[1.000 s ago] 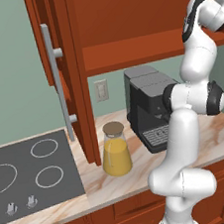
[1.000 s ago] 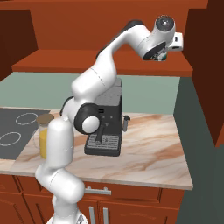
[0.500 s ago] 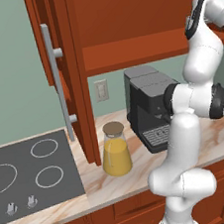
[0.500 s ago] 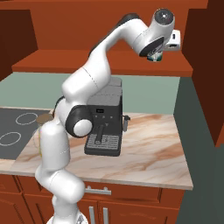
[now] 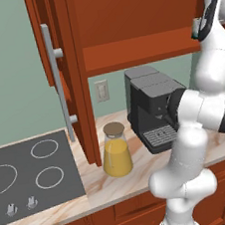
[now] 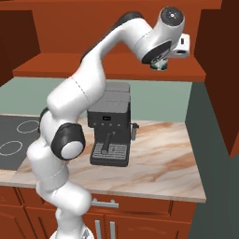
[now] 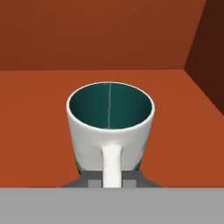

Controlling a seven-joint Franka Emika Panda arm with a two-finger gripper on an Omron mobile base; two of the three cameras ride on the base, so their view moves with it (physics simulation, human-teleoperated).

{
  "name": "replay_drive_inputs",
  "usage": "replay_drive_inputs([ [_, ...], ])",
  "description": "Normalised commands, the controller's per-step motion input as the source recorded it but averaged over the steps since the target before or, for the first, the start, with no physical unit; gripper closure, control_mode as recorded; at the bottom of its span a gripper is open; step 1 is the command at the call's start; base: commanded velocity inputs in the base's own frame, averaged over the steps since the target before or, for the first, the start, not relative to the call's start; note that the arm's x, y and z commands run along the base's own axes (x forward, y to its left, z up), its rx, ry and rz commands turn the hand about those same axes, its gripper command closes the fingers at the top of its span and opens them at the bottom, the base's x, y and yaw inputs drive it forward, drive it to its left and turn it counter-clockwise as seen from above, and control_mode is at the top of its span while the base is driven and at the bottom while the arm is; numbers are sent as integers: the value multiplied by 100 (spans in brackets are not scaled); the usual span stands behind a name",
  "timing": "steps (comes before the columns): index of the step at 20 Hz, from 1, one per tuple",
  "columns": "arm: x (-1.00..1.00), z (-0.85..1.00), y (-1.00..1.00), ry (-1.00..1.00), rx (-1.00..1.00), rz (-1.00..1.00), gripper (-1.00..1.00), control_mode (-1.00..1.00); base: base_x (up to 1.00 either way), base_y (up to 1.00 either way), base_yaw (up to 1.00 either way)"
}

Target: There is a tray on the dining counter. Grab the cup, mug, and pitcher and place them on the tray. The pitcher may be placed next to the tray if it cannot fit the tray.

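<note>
Gripper (image 6: 160,65) was shut on the mug's (image 7: 110,129) handle, high up in the cupboard (image 6: 107,28).

You had the mug by its white loop, with its teal inside facing the hand camera. It looked small, light and stiff, but it could break if bumped, and a handle grip can let it swing, so go slow. The pitcher (image 5: 115,151) stood on the counter (image 5: 142,171), left of the coffee machine (image 5: 151,108). Since a second ago your arm had pulled back and lifted a little from the shelf.
</note>
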Motion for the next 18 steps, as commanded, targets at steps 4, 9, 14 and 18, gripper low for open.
replay_drive_inputs([
  [4,-90,-21,33,-6,-4,-1,100,-100,0,0,0],
  [9,-100,-19,49,-4,-7,0,100,-100,0,0,0],
  [14,-100,-10,66,-5,-10,0,100,-100,0,0,0],
  [18,-98,-3,75,-4,-7,0,100,-100,0,0,0],
])
